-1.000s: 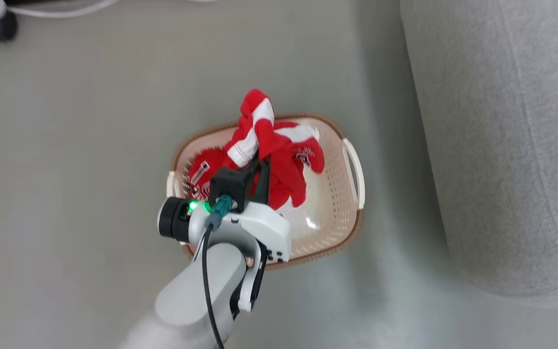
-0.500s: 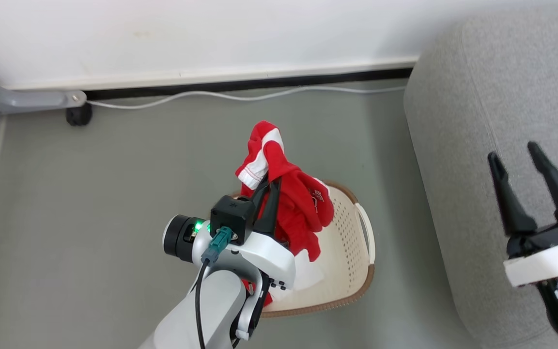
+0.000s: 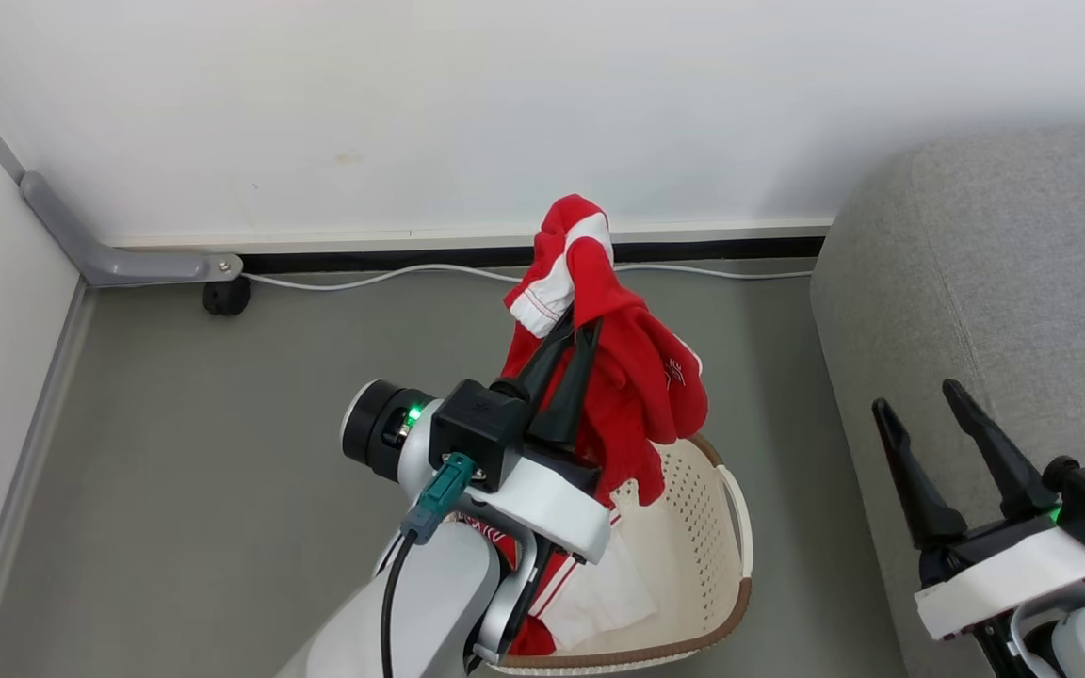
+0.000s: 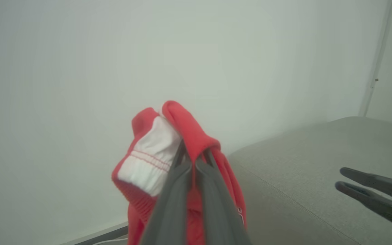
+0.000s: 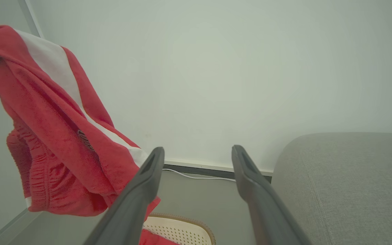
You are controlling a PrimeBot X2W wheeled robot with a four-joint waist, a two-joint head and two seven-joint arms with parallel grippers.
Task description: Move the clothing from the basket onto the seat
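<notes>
So, the left gripper is clamped tight on a bunched-up red jersey and holds it up above the basket. The pinch sits just under a white-trimmed cuff that flops over the fingertips. The rest of the fabric hangs down toward the basket's far side, and it's not clear whether the lowest fold touches the basket. More red cloth with white stripes lies inside the basket next to a white patch on its floor, partly hidden behind the left arm. The right gripper is off to the right of the basket, jaws spread wide with nothing between them, seen against the grey sofa. That sofa stands just right of the basket. Beyond the basket, a white cable runs along the base of the wall.
</notes>
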